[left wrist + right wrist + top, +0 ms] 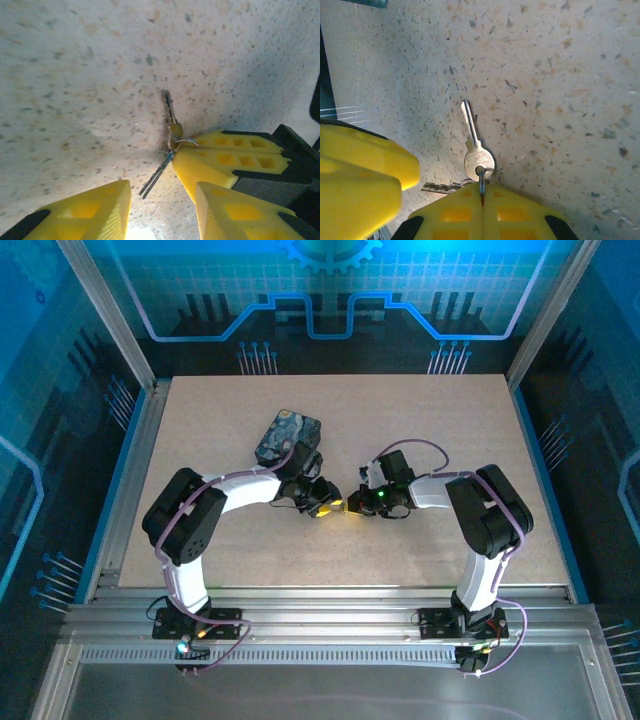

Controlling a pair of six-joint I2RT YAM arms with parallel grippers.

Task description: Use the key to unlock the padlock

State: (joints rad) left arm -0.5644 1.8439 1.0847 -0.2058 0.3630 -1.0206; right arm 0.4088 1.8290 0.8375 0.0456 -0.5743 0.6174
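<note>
Two hands faced each other near the middle of the speckled surface (450, 420), fingertips almost touching in the overhead view. The right hand (482, 192) had its yellow fingers pressed tightly together, clamped on a thin wire ring (481, 176) that passed through the round head of the key (475, 145). From the right wrist view, the key's silvery blade pointed straight away from those fingers, over the surface. Whether it lay flat on the surface or hung just above could not be told. A second key (155, 175), slim and with a bluish tint, hung from the same ring and angled off to the other side, its toothed blade partly hidden behind the right fingers.

The left hand (162, 195) was spread apart and held nothing. Its two yellow fingers (90, 210) framed the bottom of the left wrist view, and the ring and the keys sat just beyond the gap between them. In the right wrist view, one left finger bulked close beside the clamped ring without touching it.

Behind the left hand, a dark box (287, 437) painted with swirls lay tilted on the surface, near the left arm's wrist.
</note>
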